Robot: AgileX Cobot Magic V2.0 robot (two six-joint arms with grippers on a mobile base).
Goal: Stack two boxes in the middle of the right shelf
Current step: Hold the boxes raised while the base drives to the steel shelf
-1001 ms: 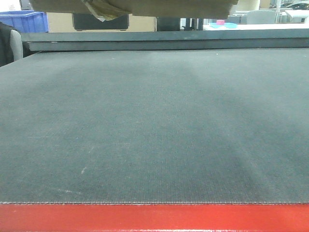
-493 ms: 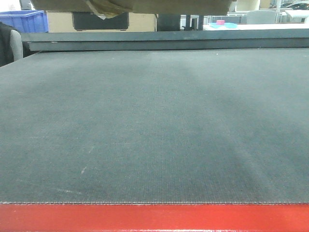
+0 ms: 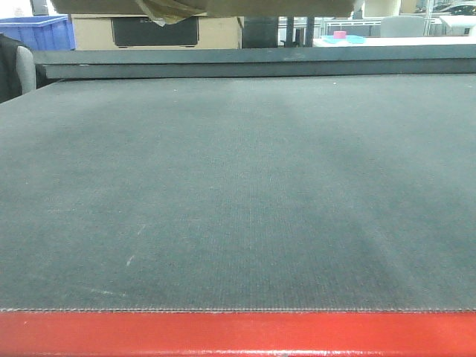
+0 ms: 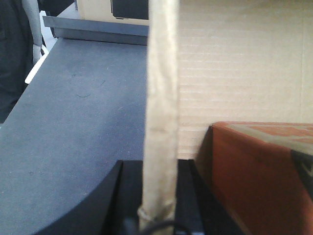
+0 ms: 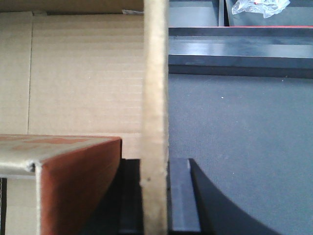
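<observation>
Your cardboard box [image 3: 260,6] hangs above the dark grey platform [image 3: 238,193], with only its underside and a curl of peeling tape [image 3: 160,13] showing at the front view's top edge. A reddish-brown second box [image 4: 254,176] sits inside it. Your left gripper [image 4: 159,215] is clamped on one upright wall, and your right gripper [image 5: 155,196] on the other. A blue bin [image 3: 37,31] stands behind, far left.
</observation>
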